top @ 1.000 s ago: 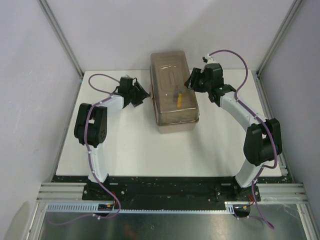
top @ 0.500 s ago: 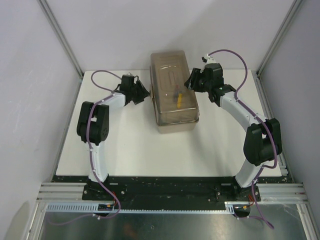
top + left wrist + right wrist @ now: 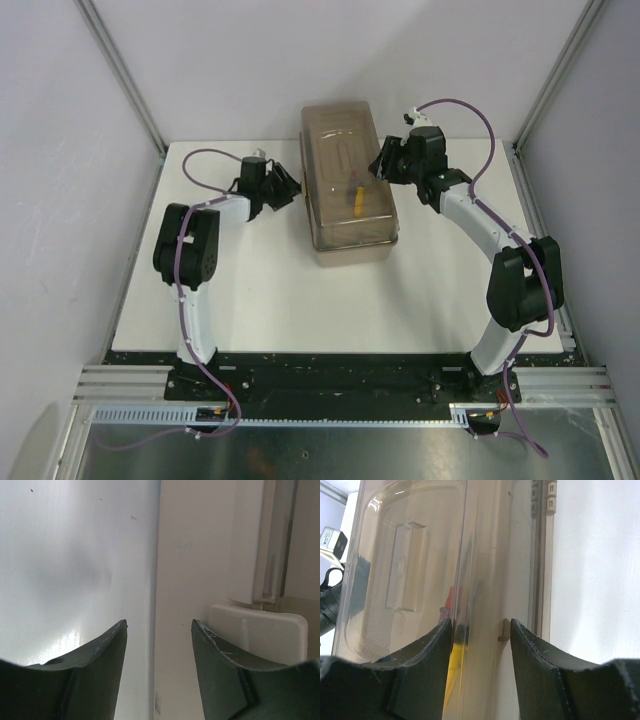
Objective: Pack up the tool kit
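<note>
The beige toolbox (image 3: 350, 245) stands at the back middle of the table with its translucent brownish lid (image 3: 340, 165) down. A yellow-handled tool (image 3: 355, 201) shows through the lid. My left gripper (image 3: 291, 187) is open and empty just left of the box; in the left wrist view (image 3: 159, 625) it faces the box's beige side wall (image 3: 200, 570) and a pale latch (image 3: 260, 630). My right gripper (image 3: 379, 160) is open at the box's right side. In the right wrist view (image 3: 481, 622) its fingers straddle the lid's edge (image 3: 475, 555), with yellow (image 3: 454, 665) and red (image 3: 449, 600) handles behind the lid.
The white table (image 3: 260, 290) is walled by grey panels, with metal posts (image 3: 125, 80) at the back corners. The box's far end reaches past the table's back edge. The arm bases sit on a black rail (image 3: 340, 375) at the near edge.
My left arm has shifted and its wrist has turned slightly, keeping the gripper beside the box's left wall. The right arm and the box have not moved.
</note>
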